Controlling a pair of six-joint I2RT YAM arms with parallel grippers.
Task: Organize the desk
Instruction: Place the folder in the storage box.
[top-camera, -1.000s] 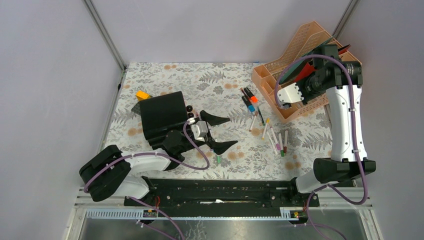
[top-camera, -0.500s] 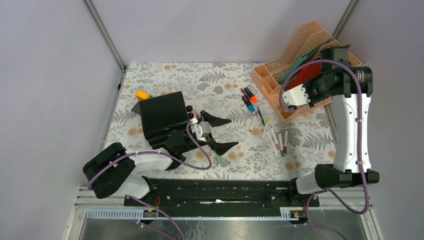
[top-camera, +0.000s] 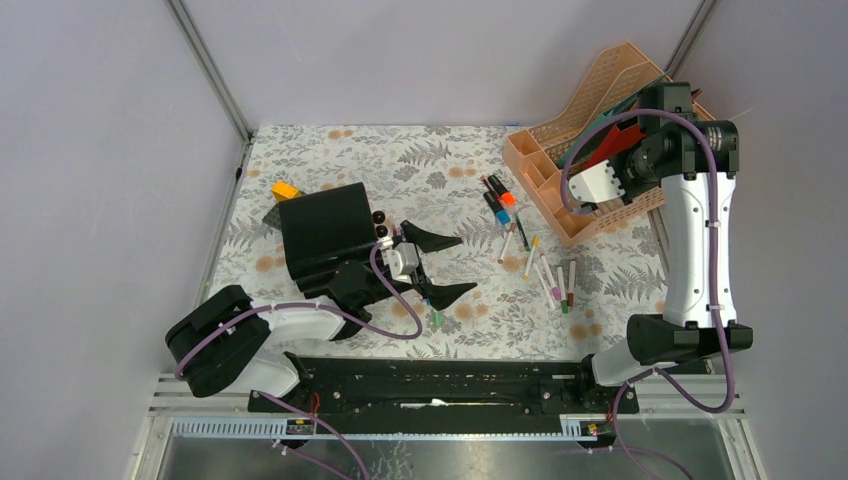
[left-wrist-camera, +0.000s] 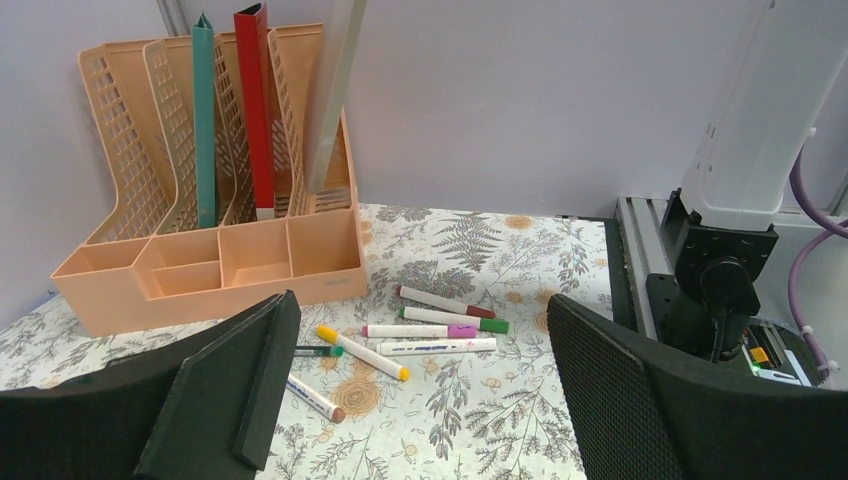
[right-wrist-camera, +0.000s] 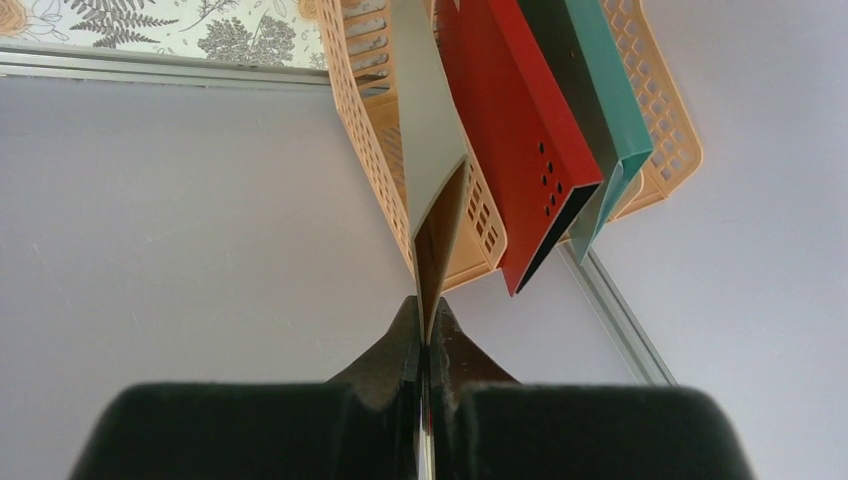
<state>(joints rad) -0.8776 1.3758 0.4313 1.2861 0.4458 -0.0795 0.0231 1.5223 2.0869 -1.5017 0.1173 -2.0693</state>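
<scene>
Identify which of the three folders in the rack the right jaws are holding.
The grey folder, clamped at its edge between the right jaws; the red folder and teal folder beside it stand untouched.

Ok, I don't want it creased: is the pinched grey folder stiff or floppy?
Probably floppy: the grey folder bows and splays open past the right pincer. Likely light: an edge pinch holds it. May tip; it leans in the rack.

The left wrist view's top edge cuts off the grey folder (left-wrist-camera: 333, 90).
</scene>
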